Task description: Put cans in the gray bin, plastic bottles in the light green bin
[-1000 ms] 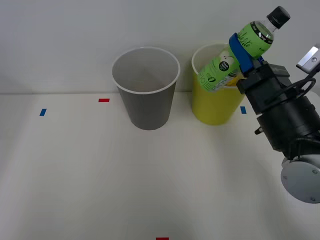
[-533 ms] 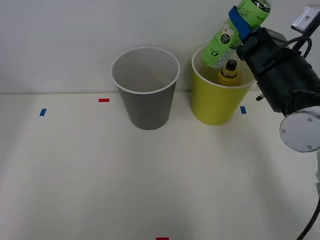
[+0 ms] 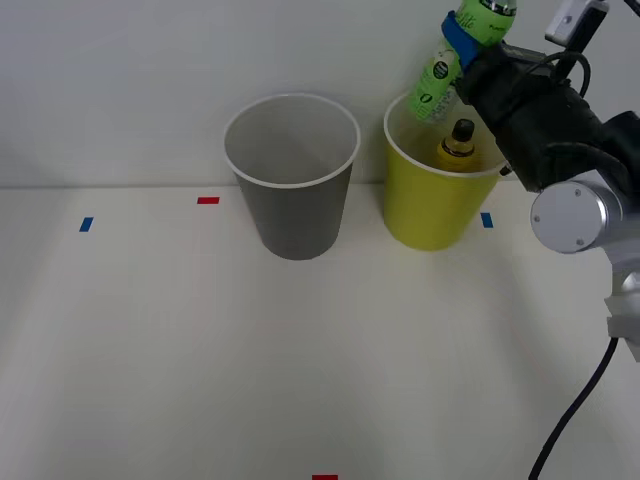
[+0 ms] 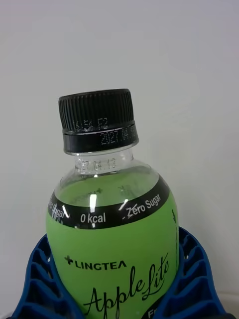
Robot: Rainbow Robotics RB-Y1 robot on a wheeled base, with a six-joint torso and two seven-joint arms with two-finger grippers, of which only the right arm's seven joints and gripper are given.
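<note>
The green bottle hangs in the air above the rear rim of the light green bin, its long axis steeply tilted: the base points down and toward the desk's left, over the bin's mouth, and the neck end rises up and to the right past the top of the front view. The right gripper is clamped on it, the blue ribbed fingers pressed against both sides of the body just below the shoulder, with the black cap and the "Zero Sugar" band standing clear beyond them in the wrist view. Inside the light green bin a yellow bottle stands roughly upright, black cap up. The gray bin stands just to the left of it, both near the desk's rear edge, the two apart by a narrow gap.
</note>
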